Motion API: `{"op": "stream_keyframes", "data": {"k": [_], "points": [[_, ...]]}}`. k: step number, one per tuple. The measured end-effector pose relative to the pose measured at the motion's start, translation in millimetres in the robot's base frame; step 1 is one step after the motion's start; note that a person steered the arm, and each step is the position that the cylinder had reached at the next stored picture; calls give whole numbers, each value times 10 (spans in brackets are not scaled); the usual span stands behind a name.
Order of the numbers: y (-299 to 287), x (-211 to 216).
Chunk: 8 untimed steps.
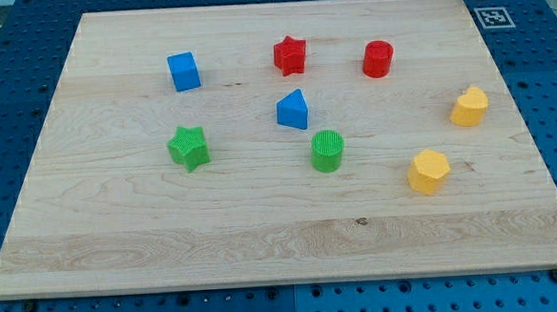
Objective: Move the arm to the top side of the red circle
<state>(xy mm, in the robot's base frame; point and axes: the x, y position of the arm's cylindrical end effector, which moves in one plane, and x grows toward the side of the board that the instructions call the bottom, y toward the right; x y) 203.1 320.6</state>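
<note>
Although you can count eight blocks on the wooden board [149,230], my tip shows only at the top right corner, off the board and beyond all of them. You have two red: a red star [290,55] and the red circle [378,59], upper right of centre. Two blue: a blue cube [184,71] at upper left, a blue triangle [293,109] mid-frame. Two green: a green star [189,146], a green circle [327,151]. Two yellow: an upper yellow block [469,106] and a lower yellow block [428,171] at right. One black-and-white marker tag [492,17] sits in the top right; it bears no readable writing.
</note>
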Motion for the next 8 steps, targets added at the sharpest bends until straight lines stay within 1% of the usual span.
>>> {"op": "stream_keyframes", "data": {"k": [1,5,6,7,8], "points": [[-363,111],[-424,43],[-528,45],[-1060,107],[-1168,109]]}}
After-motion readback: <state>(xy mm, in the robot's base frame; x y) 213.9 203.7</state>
